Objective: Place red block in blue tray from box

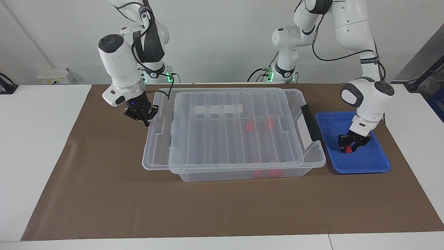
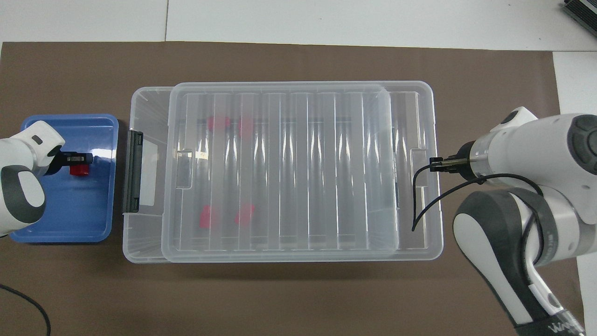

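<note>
- Red block (image 2: 79,171) sits low in the blue tray (image 2: 70,219), toward the half of the tray farther from the robots; you find the tray on the brown mat (image 2: 298,298) at the left arm's end of the table.
- Your left gripper (image 2: 74,159) is down inside the tray, right at the red block. You cannot tell from either view whether it is grasping the block or has released it.
- Just beside the tray stands the box (image 2: 149,112), a large clear bin, with its black clip handle (image 2: 133,170) on the end wall that faces the tray.
- You see only a narrow strip of the box uncovered, at the end by the handle.
- The ribbed clear lid (image 2: 303,168) lies flat on top of the box and covers the rest. It is shifted toward the right arm's end, so it overhangs the box there.
- Through the lid you can make out four more red blocks (image 2: 206,217) on the box floor: two near the wall farther from the robots and two near the wall nearer to them, all toward the handle end.
- Your right gripper (image 2: 434,160) is at the overhanging end of the lid, shut and pushing against the middle of its rim.
</note>
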### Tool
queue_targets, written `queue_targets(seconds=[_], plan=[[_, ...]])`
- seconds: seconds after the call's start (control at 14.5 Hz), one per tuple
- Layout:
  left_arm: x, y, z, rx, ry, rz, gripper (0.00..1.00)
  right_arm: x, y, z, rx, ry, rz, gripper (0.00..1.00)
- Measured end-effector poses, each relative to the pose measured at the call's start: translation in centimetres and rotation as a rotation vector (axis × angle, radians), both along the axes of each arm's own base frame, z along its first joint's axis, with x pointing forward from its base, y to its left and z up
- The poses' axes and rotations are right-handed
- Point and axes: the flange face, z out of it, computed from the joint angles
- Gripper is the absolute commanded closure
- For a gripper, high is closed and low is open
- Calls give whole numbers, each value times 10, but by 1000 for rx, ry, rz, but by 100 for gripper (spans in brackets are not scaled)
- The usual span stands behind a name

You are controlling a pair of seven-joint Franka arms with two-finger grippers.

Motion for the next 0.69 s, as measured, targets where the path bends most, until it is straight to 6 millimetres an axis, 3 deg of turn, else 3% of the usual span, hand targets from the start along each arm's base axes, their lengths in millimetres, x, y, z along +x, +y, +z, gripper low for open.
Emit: queue_targets(seconds=[0.69], plan=[[1,-3,1,-2,2,-5,0,-11,49,2,10,1,8,100]])
